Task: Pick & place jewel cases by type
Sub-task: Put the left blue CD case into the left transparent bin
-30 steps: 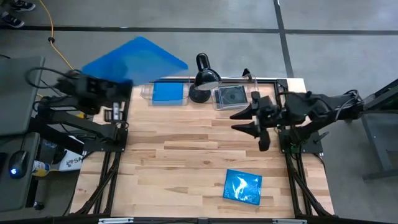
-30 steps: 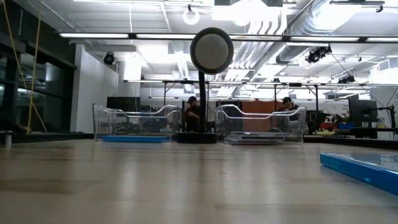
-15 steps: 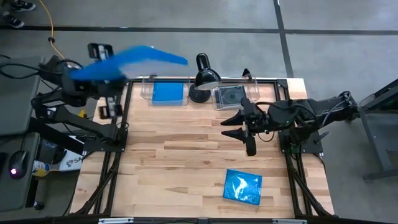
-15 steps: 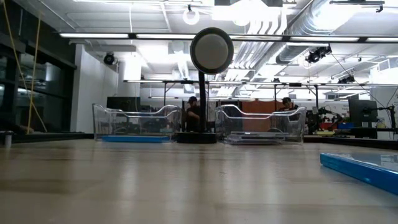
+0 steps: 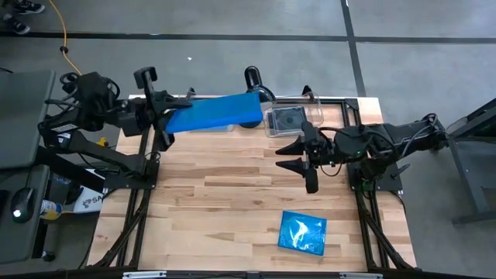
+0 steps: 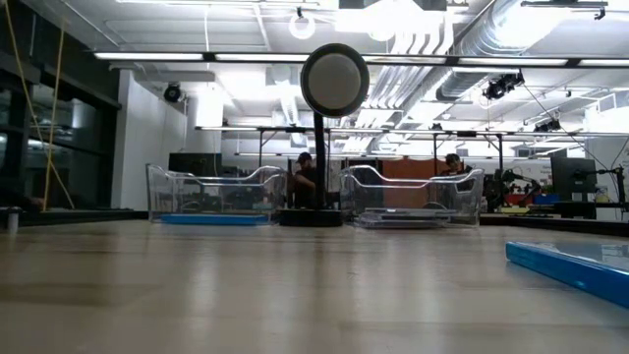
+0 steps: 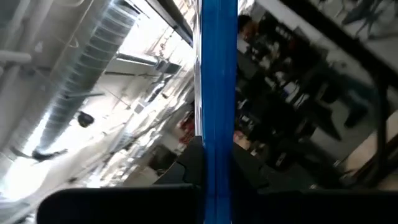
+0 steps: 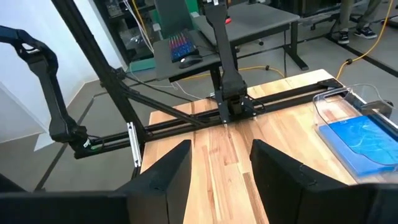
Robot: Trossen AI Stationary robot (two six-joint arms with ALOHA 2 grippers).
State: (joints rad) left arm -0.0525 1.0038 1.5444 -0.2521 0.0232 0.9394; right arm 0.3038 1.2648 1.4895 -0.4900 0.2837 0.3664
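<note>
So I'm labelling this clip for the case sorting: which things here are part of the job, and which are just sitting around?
Job:
- blue case held by the left gripper
- blue case on the table
- blue case in the left bin
- dark case in the right bin
- right gripper, open over the table

Lying about:
- desk lamp
- mouse

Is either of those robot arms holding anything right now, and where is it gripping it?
The left gripper clamps a bright blue flat plastic jewel case by one edge, carrying it above the table's back. The right gripper is open and holds nothing.
</note>
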